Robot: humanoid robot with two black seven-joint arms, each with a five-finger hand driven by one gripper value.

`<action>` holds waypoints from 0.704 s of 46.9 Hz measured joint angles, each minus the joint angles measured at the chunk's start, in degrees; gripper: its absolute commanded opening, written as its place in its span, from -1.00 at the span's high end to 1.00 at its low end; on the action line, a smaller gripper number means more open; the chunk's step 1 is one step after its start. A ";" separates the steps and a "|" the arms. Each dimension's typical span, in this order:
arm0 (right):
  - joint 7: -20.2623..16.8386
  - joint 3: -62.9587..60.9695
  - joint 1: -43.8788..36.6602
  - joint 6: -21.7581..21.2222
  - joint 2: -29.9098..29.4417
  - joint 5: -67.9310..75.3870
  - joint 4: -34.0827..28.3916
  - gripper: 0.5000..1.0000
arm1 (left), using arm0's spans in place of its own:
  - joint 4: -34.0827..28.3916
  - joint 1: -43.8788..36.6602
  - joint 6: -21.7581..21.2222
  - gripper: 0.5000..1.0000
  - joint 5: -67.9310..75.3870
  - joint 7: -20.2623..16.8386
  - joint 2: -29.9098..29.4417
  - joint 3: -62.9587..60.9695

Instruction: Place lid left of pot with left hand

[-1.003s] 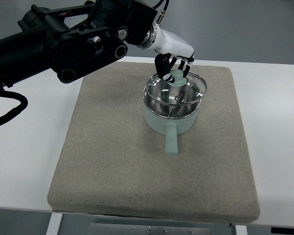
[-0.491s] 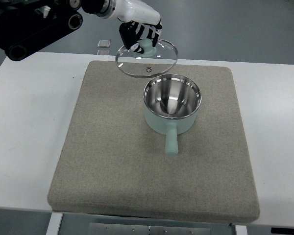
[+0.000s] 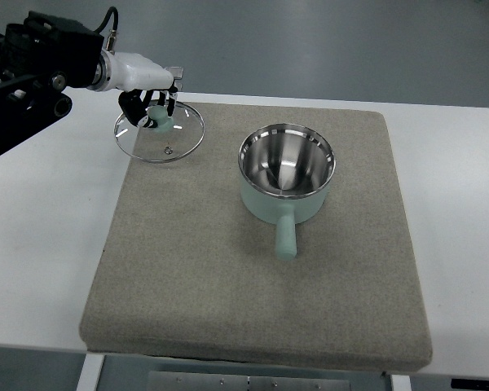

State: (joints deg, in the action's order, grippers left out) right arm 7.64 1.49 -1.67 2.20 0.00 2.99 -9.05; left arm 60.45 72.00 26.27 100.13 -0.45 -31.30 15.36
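grey mat (image 3: 253,277) on white table (image 3: 41,244); grey floor (image 3: 350,49)

left arm: enters upper left | left hand (image 3: 149,102): fingers curled down, gripping

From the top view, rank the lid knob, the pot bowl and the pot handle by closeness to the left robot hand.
1. Lid knob: held in the left robot hand, far-left mat corner.
2. Pot bowl: to the right, mid-mat.
3. Pot handle: farthest, pointing toward the near edge.
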 measured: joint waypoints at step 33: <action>-0.01 0.00 0.00 0.00 0.00 0.00 0.00 -0.69 | -5.13 -7.44 -17.71 -0.98 -12.70 0.00 3.42 -0.48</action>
State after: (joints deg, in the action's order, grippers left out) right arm 7.63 1.49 -1.67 2.20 0.00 2.99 -9.05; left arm 55.32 64.56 8.56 87.43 -0.44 -27.88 14.88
